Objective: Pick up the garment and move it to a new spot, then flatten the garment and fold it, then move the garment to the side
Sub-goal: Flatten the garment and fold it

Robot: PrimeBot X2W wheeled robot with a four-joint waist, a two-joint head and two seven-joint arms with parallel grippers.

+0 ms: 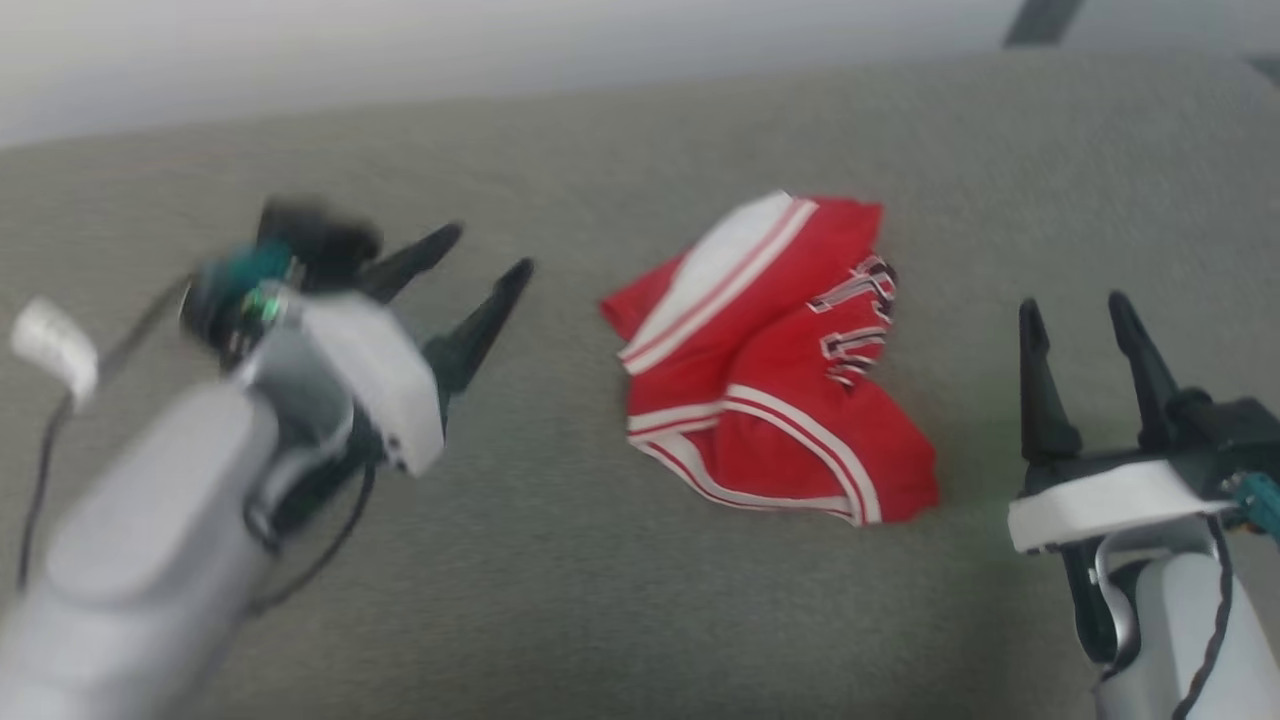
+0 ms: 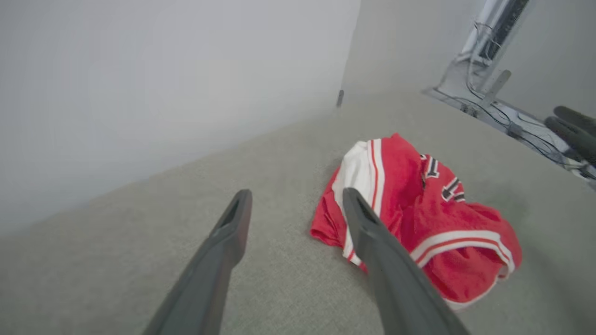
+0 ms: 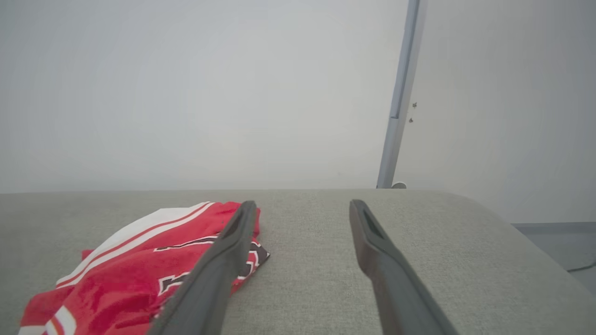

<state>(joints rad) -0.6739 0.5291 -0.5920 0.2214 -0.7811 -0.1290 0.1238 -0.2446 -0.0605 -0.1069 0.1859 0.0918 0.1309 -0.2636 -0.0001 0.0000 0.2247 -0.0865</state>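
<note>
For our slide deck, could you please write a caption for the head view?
A crumpled red jersey lies on a grey fabric surface between the open left gripper and open right gripper.

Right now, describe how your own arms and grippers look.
Both arms are pale grey and rounded, each with a white wrist band. The left gripper and right gripper each have two long, dark, tapering fingers. Thin black cables run along both arms, with teal fittings at the wrists and a white tag on the left.
</note>
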